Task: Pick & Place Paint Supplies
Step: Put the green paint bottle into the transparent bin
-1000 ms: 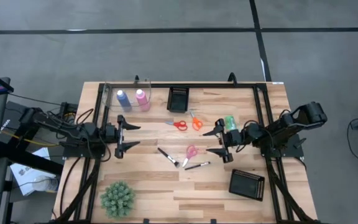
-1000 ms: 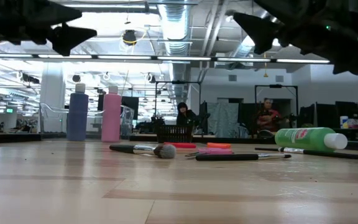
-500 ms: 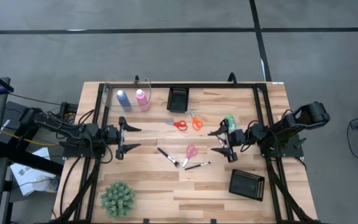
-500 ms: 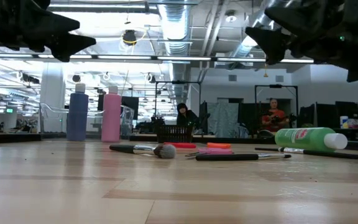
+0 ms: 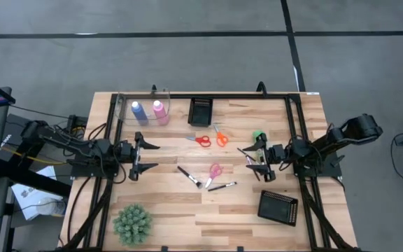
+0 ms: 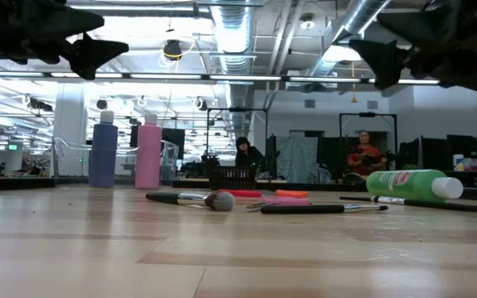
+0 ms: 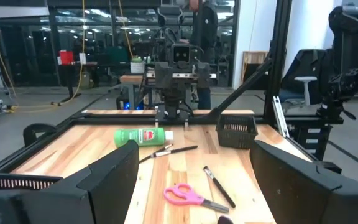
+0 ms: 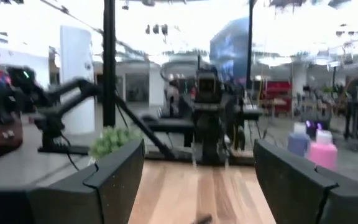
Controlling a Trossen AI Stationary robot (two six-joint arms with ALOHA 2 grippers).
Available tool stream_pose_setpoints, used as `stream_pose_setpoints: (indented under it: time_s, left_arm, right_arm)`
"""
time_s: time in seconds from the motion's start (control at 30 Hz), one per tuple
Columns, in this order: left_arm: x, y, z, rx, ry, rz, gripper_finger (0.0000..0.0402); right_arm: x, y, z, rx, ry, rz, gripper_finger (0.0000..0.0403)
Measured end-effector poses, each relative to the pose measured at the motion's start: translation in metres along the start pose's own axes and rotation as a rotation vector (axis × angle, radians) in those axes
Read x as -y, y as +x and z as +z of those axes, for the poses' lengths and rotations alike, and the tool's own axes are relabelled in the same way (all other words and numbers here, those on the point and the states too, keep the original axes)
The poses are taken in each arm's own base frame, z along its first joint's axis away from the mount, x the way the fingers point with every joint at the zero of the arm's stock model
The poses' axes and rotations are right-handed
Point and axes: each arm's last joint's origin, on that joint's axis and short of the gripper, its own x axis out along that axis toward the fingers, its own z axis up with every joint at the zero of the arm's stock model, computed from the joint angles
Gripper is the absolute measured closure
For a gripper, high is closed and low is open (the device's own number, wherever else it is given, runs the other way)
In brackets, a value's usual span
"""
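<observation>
Three bottles are on my counter. The blue bottle and the pink bottle stand side by side near the far left corner. The green bottle lies on its side toward the right, with the right claw just above it.

I count three scissors. The red scissors and the orange scissors lie close together past the middle. The pink scissors lie nearer to me, between two brushes. One brush is on their left and one brush is just below them. A third brush lies by the green bottle.

Two black trays are here too. One tray sits at the far edge and one tray sits near the right front. One spiky plant sits at the front left.

My left claw hangs above the left side with its fingers wide apart and holds nothing. My right claw hangs above the right side with its fingers apart and holds nothing.
</observation>
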Motion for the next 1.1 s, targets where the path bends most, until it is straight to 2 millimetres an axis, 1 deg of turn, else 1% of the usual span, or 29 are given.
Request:
stream_pose_setpoints:
  time_s: [0.17,0.4,0.6,0.8,0.97,1.1]
  left_arm:
    - [0.0,0.0,0.003,0.034,-0.009,0.004,0.0103]
    - [-0.001,-0.002,0.007,0.067,0.03,0.011,0.0103]
    - [-0.001,-0.002,0.007,0.069,0.026,0.01,0.0103]
    - [-0.001,-0.002,0.005,0.049,-0.017,0.0,0.0103]
    - [-0.001,-0.002,0.005,0.04,-0.037,-0.001,0.0103]
    - [-0.001,-0.002,0.003,0.024,-0.032,0.003,0.0103]
  right_arm:
    - [-0.007,0.0,0.0,0.001,0.008,0.044,0.0117]
    - [-0.014,-0.005,0.015,0.095,-0.028,0.092,0.0117]
    - [-0.015,-0.008,0.018,0.05,-0.036,0.1,0.0117]
    - [-0.018,-0.015,0.033,0.123,-0.075,0.123,0.0117]
    - [-0.019,-0.023,0.039,0.093,-0.099,0.094,0.0117]
    - [-0.019,-0.034,0.042,0.035,-0.105,0.059,0.0117]
